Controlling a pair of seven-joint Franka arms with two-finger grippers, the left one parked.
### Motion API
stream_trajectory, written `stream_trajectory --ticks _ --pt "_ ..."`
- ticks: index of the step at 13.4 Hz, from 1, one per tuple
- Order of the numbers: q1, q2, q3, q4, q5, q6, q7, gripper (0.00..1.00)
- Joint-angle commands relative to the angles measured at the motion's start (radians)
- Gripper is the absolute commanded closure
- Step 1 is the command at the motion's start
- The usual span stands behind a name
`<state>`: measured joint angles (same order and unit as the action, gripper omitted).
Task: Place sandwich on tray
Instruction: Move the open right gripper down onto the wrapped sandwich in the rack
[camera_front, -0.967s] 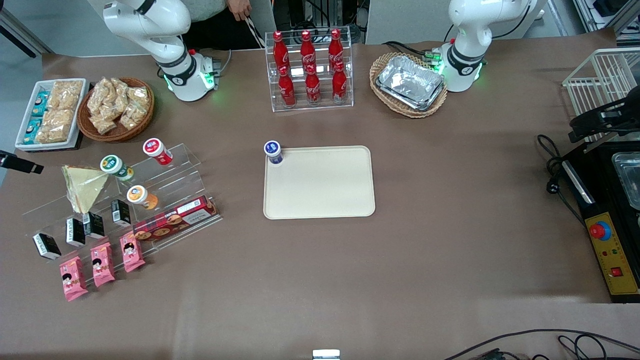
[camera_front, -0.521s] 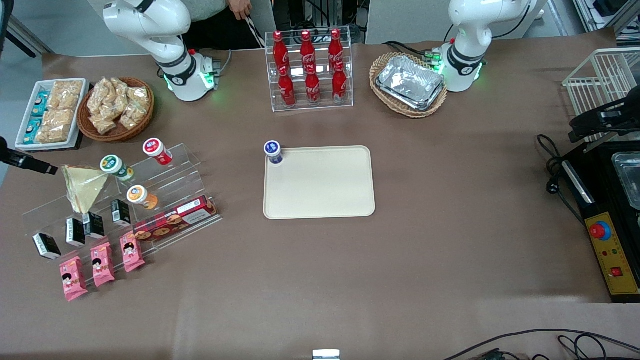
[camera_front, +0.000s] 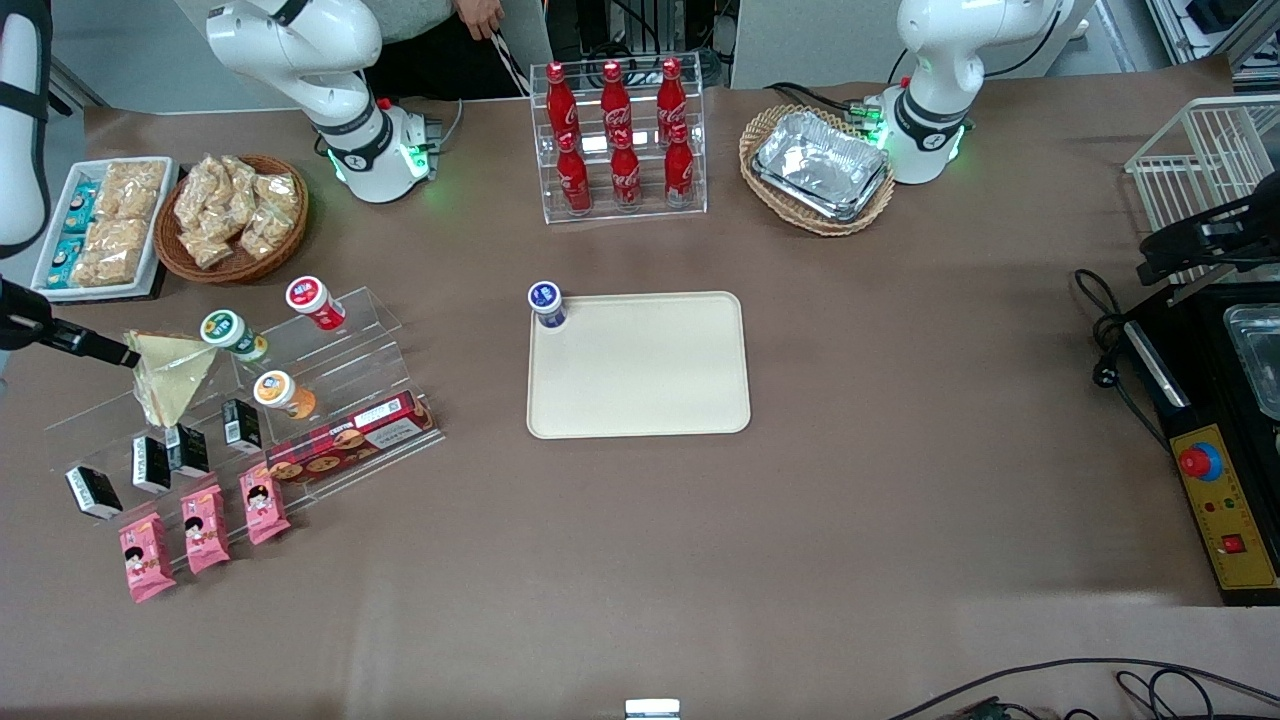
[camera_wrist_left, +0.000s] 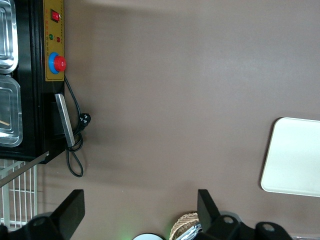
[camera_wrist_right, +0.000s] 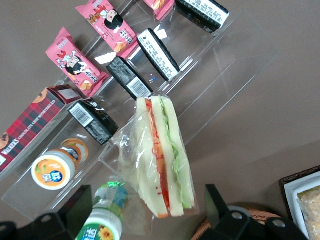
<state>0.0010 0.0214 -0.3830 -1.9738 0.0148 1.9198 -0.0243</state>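
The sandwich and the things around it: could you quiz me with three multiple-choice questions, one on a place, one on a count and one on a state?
1. Where does the sandwich lie?
A) in a basket
B) on the clear stepped shelf
C) on the floor

2. How many red bottles are there?
A) four
B) eight
C) six

3. How is the gripper?
A) open, right by the sandwich
B) shut on the sandwich
C) shut on a bottle

Answers:
1 B: the sandwich rests on an upper step of the clear stepped shelf, toward the working arm's end of the table.
2 C: the red bottles stand in two rows of three.
3 A: the wrist view shows the gripper with its fingers spread wide, close above the sandwich, which still rests on the shelf.
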Motion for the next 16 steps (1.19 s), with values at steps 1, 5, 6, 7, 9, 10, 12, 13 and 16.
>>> stream_trajectory --ticks 1,5,6,7,9,10,12,13,16 --pt "0.005 0.012 -0.002 -0.046 -0.015 0.079 0.004 0.0" --pt "0.002 0.044 -0.002 -0.045 -0.012 0.102 0.004 0.0" --pt "0.001 0.049 -0.002 -0.045 -0.012 0.102 0.004 0.0" --pt "-0.001 0.051 -0.002 -0.046 -0.012 0.102 0.004 0.0" --pt "-0.004 0.051 -0.002 -0.065 -0.012 0.119 0.004 0.0" --pt "-0.004 0.049 -0.002 -0.083 -0.012 0.139 0.004 0.0" --pt "-0.006 0.051 -0.004 -0.097 -0.012 0.159 0.004 0.0" --pt "-0.006 0.051 -0.004 -0.1 -0.012 0.159 0.004 0.0" --pt "-0.007 0.043 -0.007 -0.122 -0.01 0.16 0.003 0.0"
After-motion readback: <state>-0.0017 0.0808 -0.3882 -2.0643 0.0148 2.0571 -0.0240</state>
